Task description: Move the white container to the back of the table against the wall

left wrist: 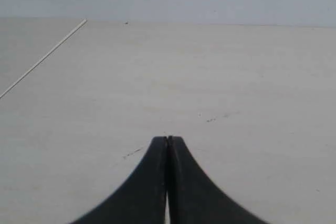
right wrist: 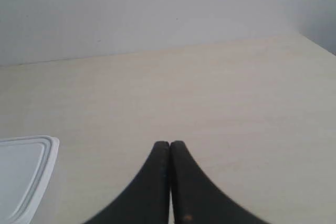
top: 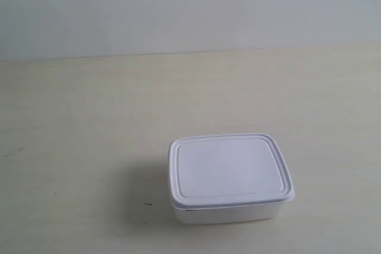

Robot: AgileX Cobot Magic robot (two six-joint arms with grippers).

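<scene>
The white container (top: 229, 176), a small rounded box with a rimmed lid, rests on the cream table (top: 89, 123) near the front, well short of the pale wall (top: 190, 4). No arm shows in the exterior view. In the right wrist view a corner of the container (right wrist: 23, 174) appears off to one side of my right gripper (right wrist: 169, 143), which is shut on nothing and apart from the box. My left gripper (left wrist: 167, 139) is also shut and empty above bare tabletop; the container is out of its view.
The wall meets the table along a straight line (top: 190, 53) at the back. A thin seam (left wrist: 44, 59) crosses the surface in the left wrist view. Tiny dark specks (top: 147, 204) dot the tabletop.
</scene>
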